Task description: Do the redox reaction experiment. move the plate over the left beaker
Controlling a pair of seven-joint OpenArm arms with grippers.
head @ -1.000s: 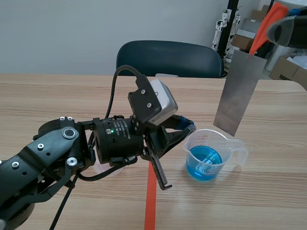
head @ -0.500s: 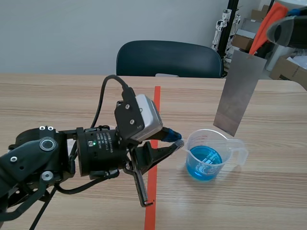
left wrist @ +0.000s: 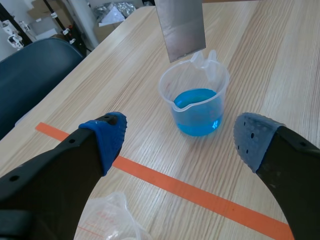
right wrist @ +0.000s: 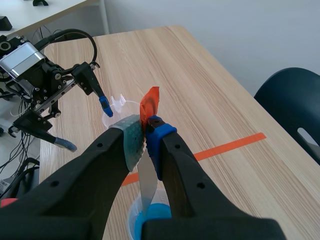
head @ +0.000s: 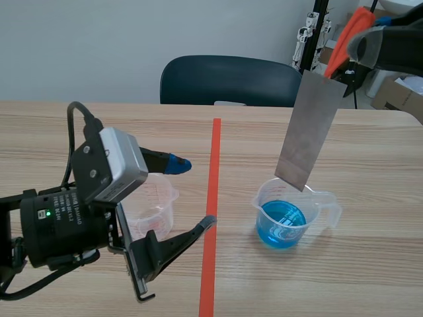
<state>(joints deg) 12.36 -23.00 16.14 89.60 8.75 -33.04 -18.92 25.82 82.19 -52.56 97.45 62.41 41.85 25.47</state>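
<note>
Right wrist view: plate clamped edge-on between the right fingers.

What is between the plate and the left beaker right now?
The left claw: it hangs open at the left beaker, its fingers reaching past it on the side toward the plate. The orange-red tape strip on the table also lies between.

You see a grey metal plate hanging nearly upright, its lower edge just above the beaker of blue liquid. The left beaker, clear with red markings, stands upright well apart from both.
</note>
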